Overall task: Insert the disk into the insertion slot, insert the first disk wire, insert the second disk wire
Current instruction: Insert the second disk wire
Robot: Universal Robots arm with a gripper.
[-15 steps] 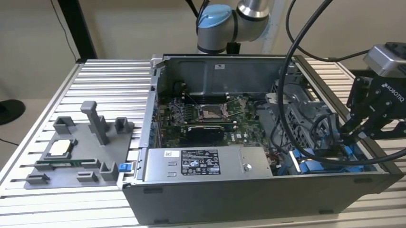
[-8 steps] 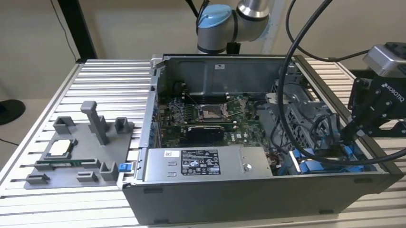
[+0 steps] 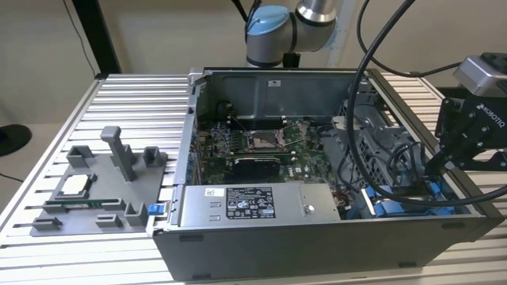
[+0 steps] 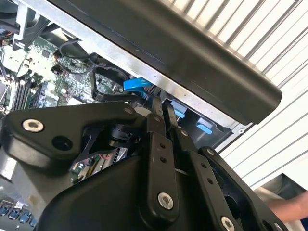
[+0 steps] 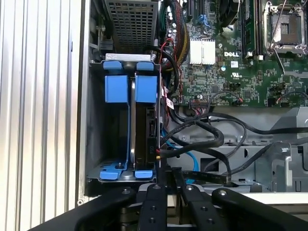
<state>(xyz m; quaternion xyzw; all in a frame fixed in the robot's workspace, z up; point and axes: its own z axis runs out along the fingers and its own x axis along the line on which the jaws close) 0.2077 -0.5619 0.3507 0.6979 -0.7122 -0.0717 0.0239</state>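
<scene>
Noted disk (image 5: pixel 144 130) seated edge-on in insertion slot (image 5: pixel 96 144). Found gripper (image 5: pixel 169 171) at its connector end, jaws near-shut; can't tell what's pinched. Likely wire step: keep square to disk, push straight, avoid snagging black cables (image 5: pixel 211 139).

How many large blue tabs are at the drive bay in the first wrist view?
2 tabs at the drive bay, beside the perforated cage: one nearer the case wall, one nearer the motherboard. More may be hidden.
</scene>
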